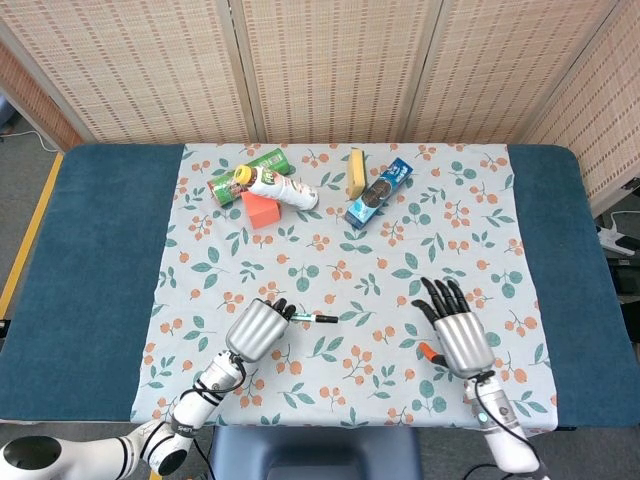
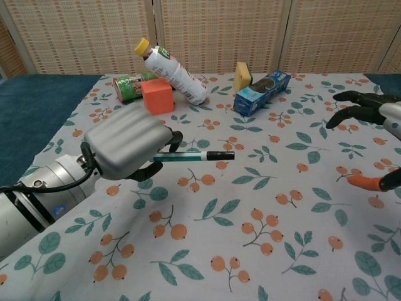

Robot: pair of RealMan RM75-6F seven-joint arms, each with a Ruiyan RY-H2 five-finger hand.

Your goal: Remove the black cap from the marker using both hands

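Observation:
My left hand [image 1: 258,328] [image 2: 127,146] grips the green marker [image 2: 188,157] [image 1: 313,318] by its barrel and holds it level above the cloth. Its black cap [image 2: 221,155] [image 1: 327,319] points right, out of the fist. My right hand [image 1: 452,327] is open, fingers spread, over the cloth to the right of the marker and apart from it. In the chest view only the right hand's dark fingers [image 2: 358,108] and an orange thumb tip [image 2: 364,182] show at the right edge.
At the back of the floral cloth [image 1: 400,270] lie a white bottle [image 1: 282,187], a green can [image 1: 250,174], an orange cube [image 1: 260,210], a yellow sponge [image 1: 355,172] and a blue cookie box [image 1: 379,192]. Blue table surface [image 1: 95,270] flanks the cloth.

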